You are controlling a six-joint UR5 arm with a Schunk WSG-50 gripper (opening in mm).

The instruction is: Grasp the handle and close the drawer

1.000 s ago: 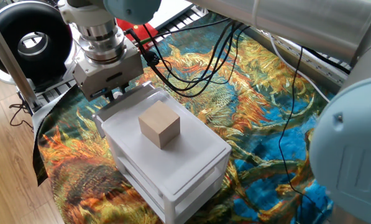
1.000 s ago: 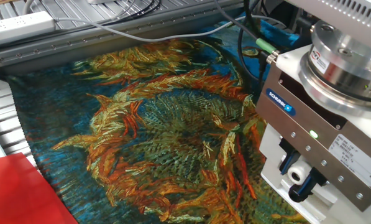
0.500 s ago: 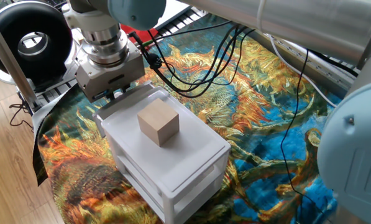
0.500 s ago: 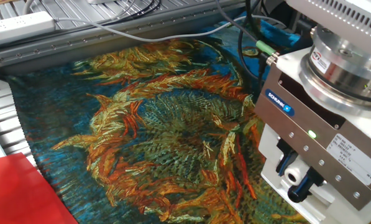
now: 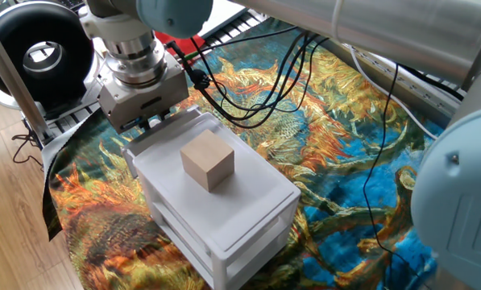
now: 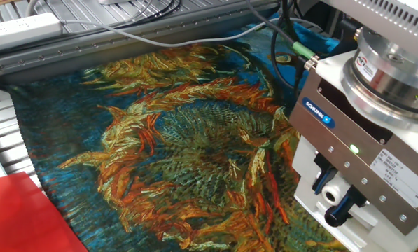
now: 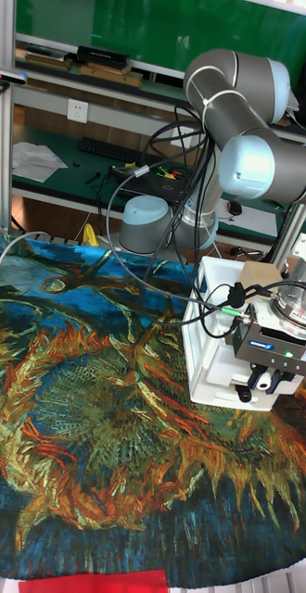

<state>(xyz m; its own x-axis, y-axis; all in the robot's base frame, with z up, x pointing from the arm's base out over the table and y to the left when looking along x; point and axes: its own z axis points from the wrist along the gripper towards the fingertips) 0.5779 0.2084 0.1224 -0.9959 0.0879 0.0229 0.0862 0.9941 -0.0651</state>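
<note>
My gripper [image 5: 151, 121] hangs at the back left end of a small white plastic cabinet [image 5: 224, 221] that sits on the tabletop [image 5: 337, 153], which is covered with a cloth printed in blue, orange and gold sunflowers. In one fixed view the square grey body of my gripper stands just above the cabinet's far corner, and its dark fingers [image 5: 146, 122] reach down to the short white edge there.

The drawer [image 5: 161, 135] is the topmost one of the cabinet. Only its outer end shows, as a thin white lip poking out under the gripper; the rest lies beneath the cabinet's flat top. The handle is between my fingers, and they are pinching it.

In the other fixed view the gripper [image 6: 335, 199] fills the right side, with blue and black finger parts on either side of the drawer's white round handle.

A tan wooden cube [image 5: 208, 159] rests on the cabinet's top, near its middle, apart from the gripper. In the tall fixed view my grey arm [image 7: 241, 139] arches down over the cabinet [image 7: 209, 343] to the gripper [image 7: 262, 378].
</note>
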